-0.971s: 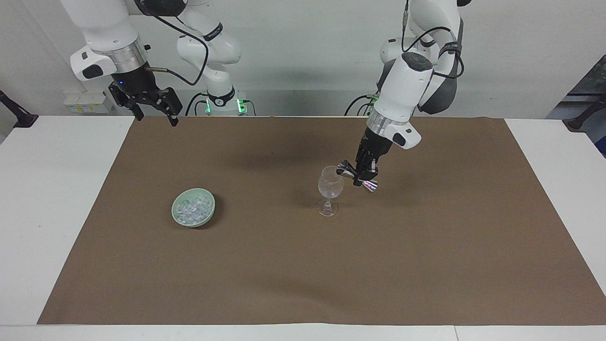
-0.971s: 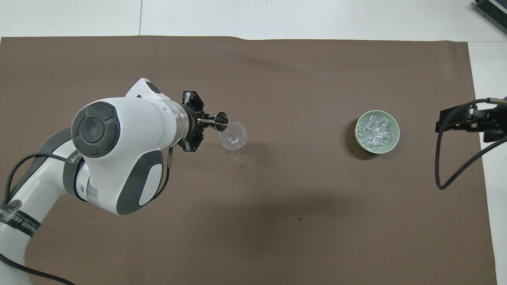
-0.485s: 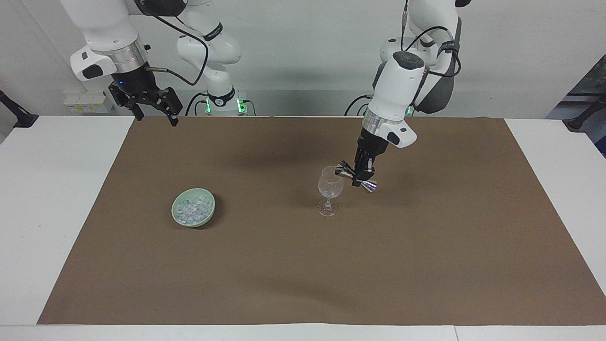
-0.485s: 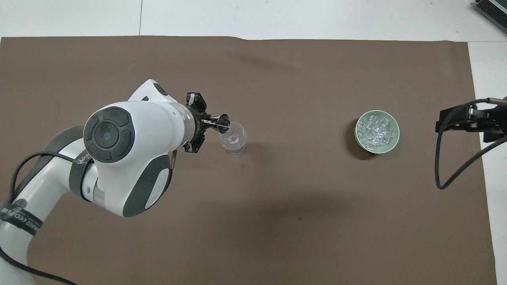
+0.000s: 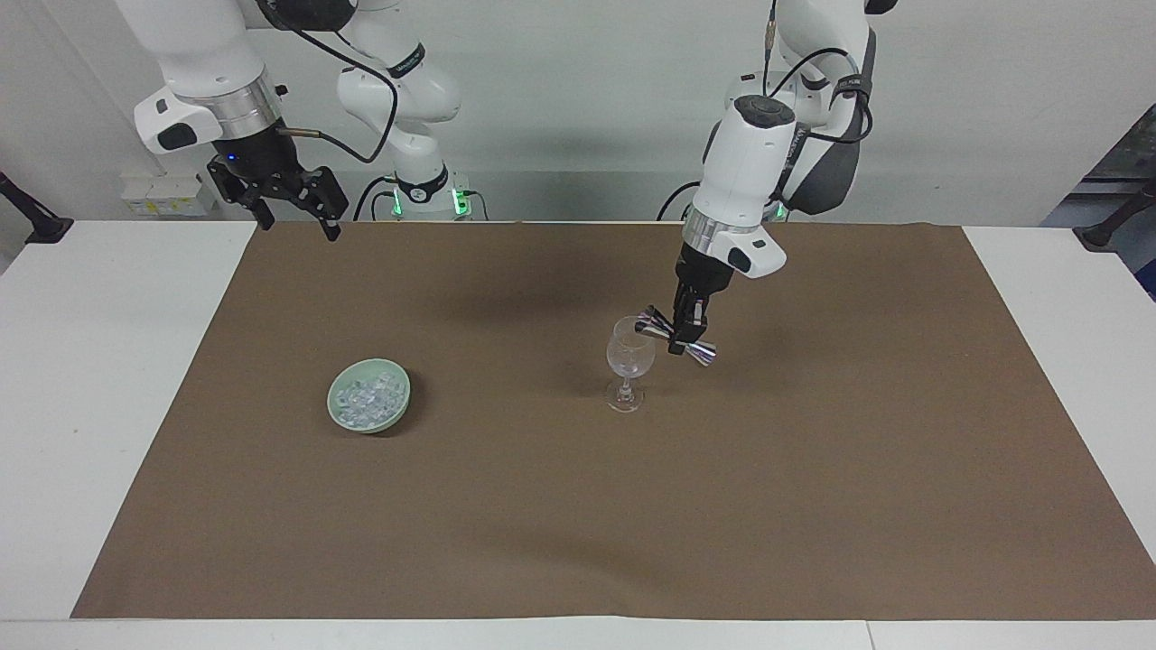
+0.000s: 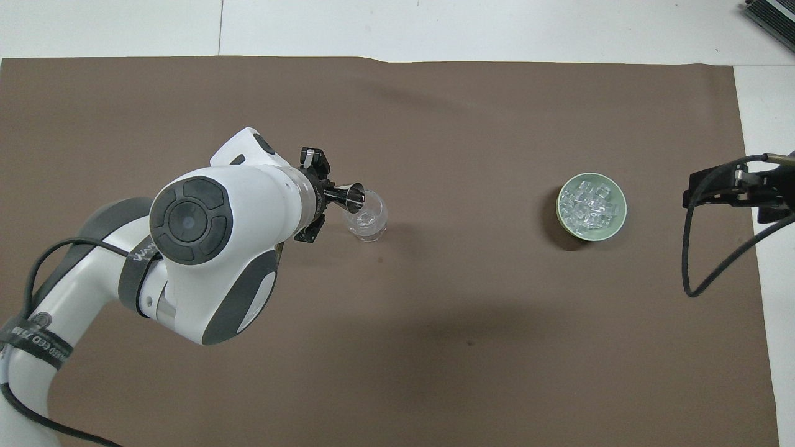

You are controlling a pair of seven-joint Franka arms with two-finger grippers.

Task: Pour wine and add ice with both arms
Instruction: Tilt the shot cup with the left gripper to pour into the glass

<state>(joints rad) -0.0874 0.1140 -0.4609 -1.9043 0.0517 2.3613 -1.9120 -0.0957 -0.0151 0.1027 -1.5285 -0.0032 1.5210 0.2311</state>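
A clear wine glass [image 5: 629, 359] [image 6: 367, 216] stands upright on the brown mat near the table's middle. My left gripper [image 5: 684, 336] [image 6: 323, 197] is shut on a shiny metal jigger [image 5: 652, 322] [image 6: 349, 195]. The jigger lies tilted on its side, its mouth at the glass's rim. I cannot make out the wine itself. The ice [image 5: 366, 397] [image 6: 589, 205] fills a pale green bowl [image 5: 397, 403] [image 6: 615, 225] toward the right arm's end. My right gripper [image 5: 293, 212] [image 6: 733, 189] hangs open and waits high over the mat's edge near its base.
The brown mat [image 5: 578, 506] covers most of the white table [image 5: 99, 379]. A black cable [image 6: 695, 261] loops down from the right wrist over the mat's edge.
The left arm's wrist has swung more upright and shifted slightly toward the glass, with the jigger's mouth staying at the rim. The right arm has not moved.
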